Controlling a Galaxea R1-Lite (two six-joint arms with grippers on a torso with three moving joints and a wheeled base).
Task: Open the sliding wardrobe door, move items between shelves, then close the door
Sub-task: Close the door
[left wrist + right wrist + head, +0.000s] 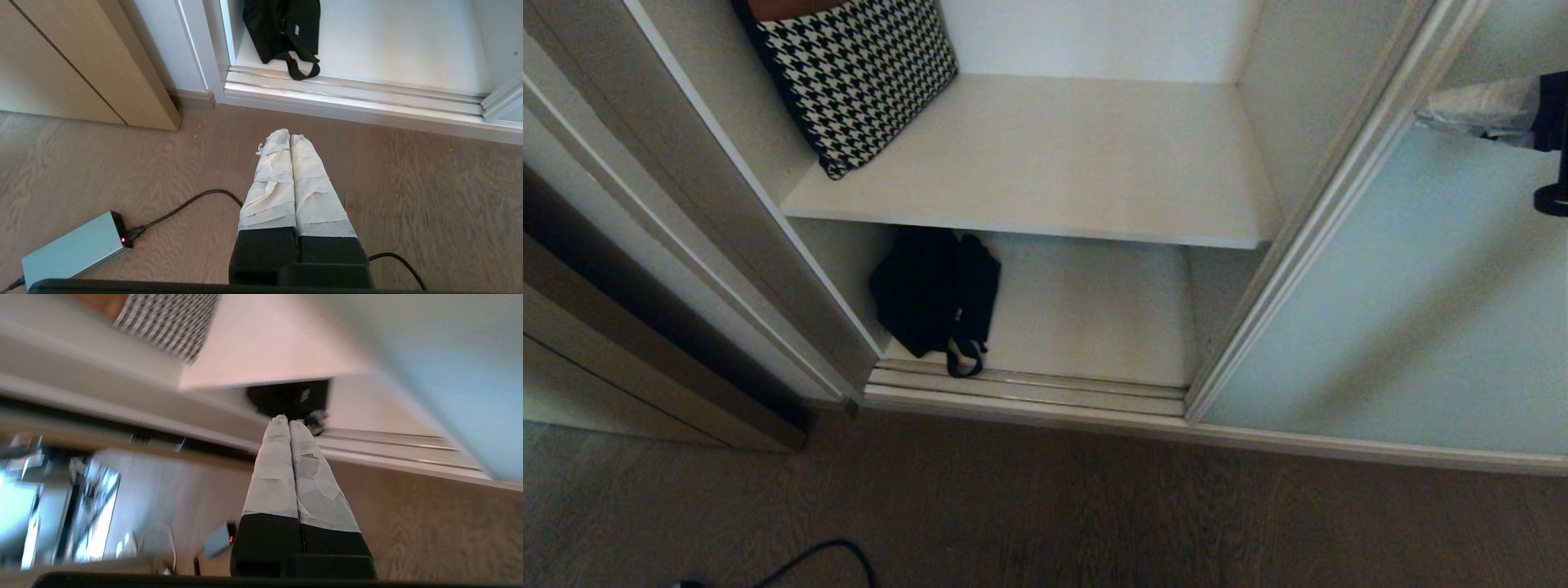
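The sliding wardrobe door (1405,310), pale mint frosted glass in a cream frame, stands slid to the right, so the shelves are exposed. A floppy black fabric bag (935,294) leans in the left corner of the lower shelf (1094,310), one strap looping over the track. The upper shelf (1078,155) is bare on its right side. My right gripper (1425,117) hangs shut and empty in front of the door, up at the right edge; in its wrist view the right gripper (286,421) points towards the bag (292,398). My left gripper (290,136) is shut, empty, over the floor, short of the bag (282,28).
A black-and-white houndstooth cushion (858,73) leans at the upper shelf's left. The metal door track (1029,384) runs along the wardrobe's foot. A grey power box (73,247) and its black cable (184,206) lie on the wood-grain floor. A wooden panel (81,61) stands to the left.
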